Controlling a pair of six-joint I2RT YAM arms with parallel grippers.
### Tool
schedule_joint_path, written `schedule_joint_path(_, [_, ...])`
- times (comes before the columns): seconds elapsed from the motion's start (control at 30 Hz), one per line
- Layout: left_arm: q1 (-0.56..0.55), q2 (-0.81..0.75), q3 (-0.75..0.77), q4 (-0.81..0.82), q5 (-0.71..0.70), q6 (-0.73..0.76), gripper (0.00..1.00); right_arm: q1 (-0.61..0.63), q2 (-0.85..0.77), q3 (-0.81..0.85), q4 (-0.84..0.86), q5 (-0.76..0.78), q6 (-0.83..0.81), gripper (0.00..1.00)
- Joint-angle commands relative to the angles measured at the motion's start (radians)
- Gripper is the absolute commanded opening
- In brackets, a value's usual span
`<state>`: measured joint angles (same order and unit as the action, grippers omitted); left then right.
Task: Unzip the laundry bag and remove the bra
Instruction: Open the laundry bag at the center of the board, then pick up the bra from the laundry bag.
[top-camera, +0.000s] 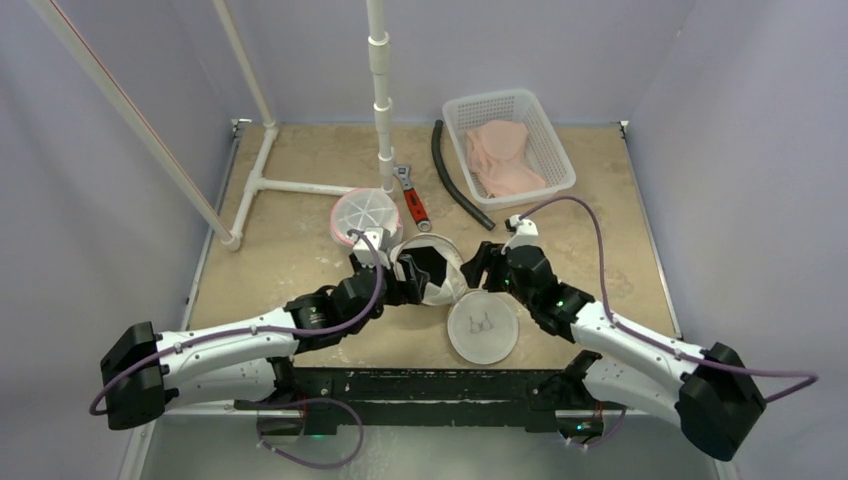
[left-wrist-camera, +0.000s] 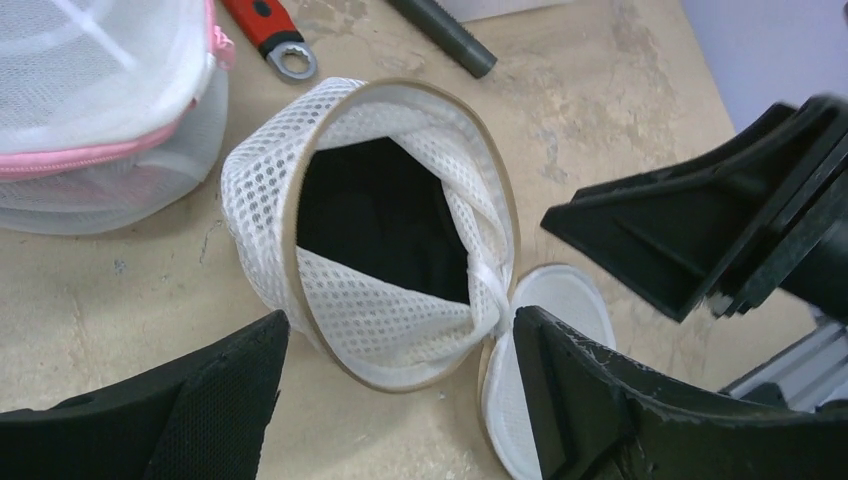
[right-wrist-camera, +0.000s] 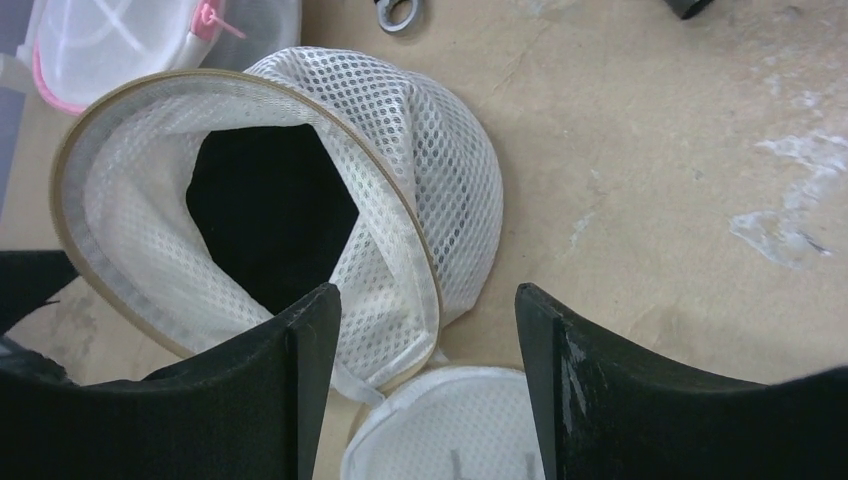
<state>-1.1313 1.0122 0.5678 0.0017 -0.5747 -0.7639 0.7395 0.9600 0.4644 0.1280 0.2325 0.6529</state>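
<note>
In the top view, a white dome-shaped mesh laundry bag (top-camera: 447, 292) was seen at the centre of the tan worktop (top-camera: 300, 260). It was already unzipped, its round mesh lid (top-camera: 483, 325) folded flat toward the bottom of the frame so that the mouth was left free. A black bra (top-camera: 428, 265) was lodged inside, not yet removed. The left jaws and right jaws were placed either side of the mouth, presumably so the bag could be steadied while the bra was drawn out. Two mesh bags were counted, the second a pink-zipped one (top-camera: 365, 213) up and to the left. Also counted were one white plastic basket (top-camera: 560, 150) of pink garments at upper right, one red-handled wrench (top-camera: 412, 203) and one black hose (top-camera: 455, 185).

In the left wrist view, the left jaws were spread wide about the bag's lower rim, with nothing gripped.

In the right wrist view, the right jaws were likewise held wide and empty, astride the rim beside the lid.
</note>
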Motion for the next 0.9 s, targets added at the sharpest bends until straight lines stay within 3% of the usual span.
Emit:
schedule_joint_path(0.0, [0.079, -0.005, -0.016, 0.093, 0.114, -0.073, 0.8, -0.016, 0.085, -0.017, 0.168, -0.11, -0.038, 0.66])
schedule_joint_path(0.17, [0.122, 0.034, -0.037, 0.135, 0.162, -0.069, 0.75, -0.032, 0.199, -0.005, 0.224, -0.142, -0.04, 0.6])
schedule_joint_path(0.33, [0.151, 0.077, -0.036, 0.141, 0.186, -0.051, 0.58, -0.041, 0.282, 0.011, 0.23, -0.146, -0.044, 0.46])
schedule_joint_path(0.5, [0.159, 0.062, -0.045, 0.157, 0.195, -0.032, 0.28, -0.042, 0.206, 0.063, 0.128, -0.093, -0.076, 0.16])
schedule_joint_path(0.57, [0.159, 0.048, -0.055, 0.168, 0.201, -0.034, 0.13, -0.042, 0.162, 0.106, 0.076, -0.035, -0.129, 0.01])
schedule_joint_path(0.6, [0.158, 0.044, -0.062, 0.176, 0.208, -0.035, 0.0, -0.041, 0.148, 0.129, 0.053, -0.033, -0.158, 0.0])
schedule_joint_path(0.8, [0.153, 0.029, -0.096, 0.243, 0.257, -0.096, 0.0, -0.04, 0.121, 0.296, -0.152, 0.003, -0.259, 0.0])
schedule_joint_path(0.87, [0.107, 0.021, -0.109, 0.266, 0.215, -0.144, 0.0, -0.036, 0.123, 0.35, -0.216, 0.024, -0.282, 0.0])
